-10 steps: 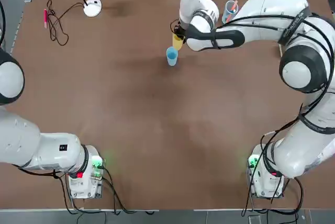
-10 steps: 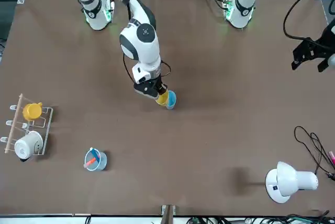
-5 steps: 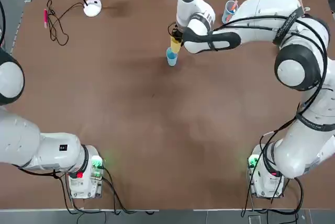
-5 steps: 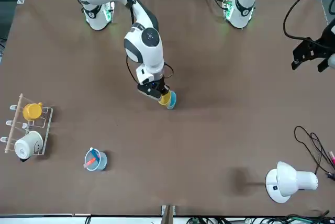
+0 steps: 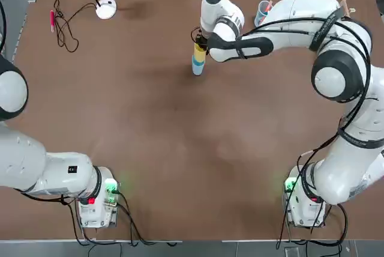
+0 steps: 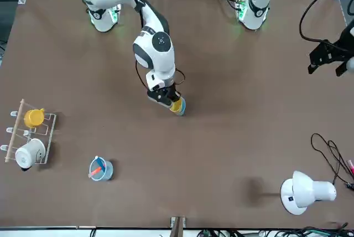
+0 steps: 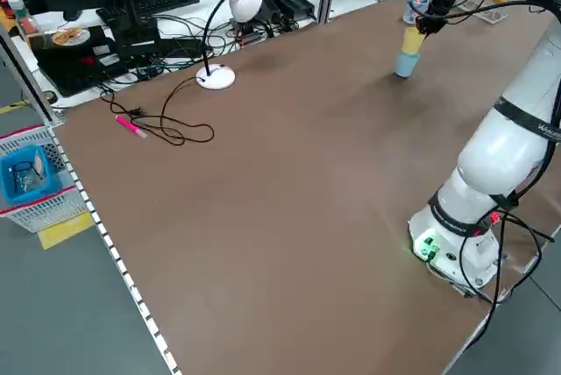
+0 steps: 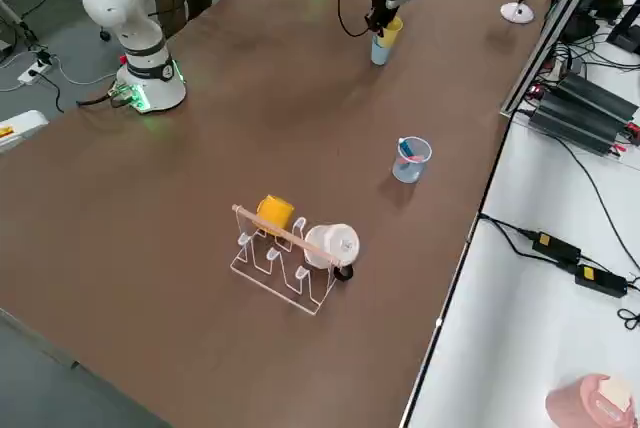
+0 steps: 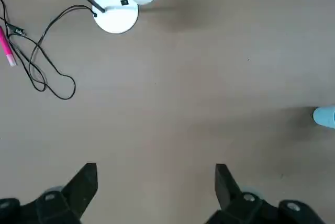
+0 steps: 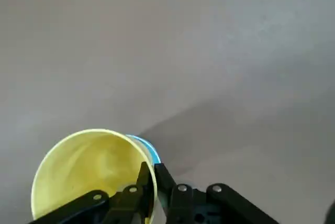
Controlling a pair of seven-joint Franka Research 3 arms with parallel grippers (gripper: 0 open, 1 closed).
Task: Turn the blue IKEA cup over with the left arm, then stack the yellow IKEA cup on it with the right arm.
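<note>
Yellow tumbler (image 5: 200, 51) clamped in the right claw (image 10: 152, 167), upper middle of the overhead frame, over the blue tumbler (image 5: 197, 66): centre it, ease straight down, release gently! Left claw (image 9: 156, 182), lower left in its parked spot, apart.

A brown tabletop (image 5: 150, 149) with blue cup (image 6: 182, 109), white lamp (image 6: 301, 191), wire rack (image 6: 34, 135) (mugs aboard) and stick-filled glass (image 6: 102, 169).

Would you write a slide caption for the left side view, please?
The right gripper's jaws hold the yellow cup directly above the upright blue cup.
</note>
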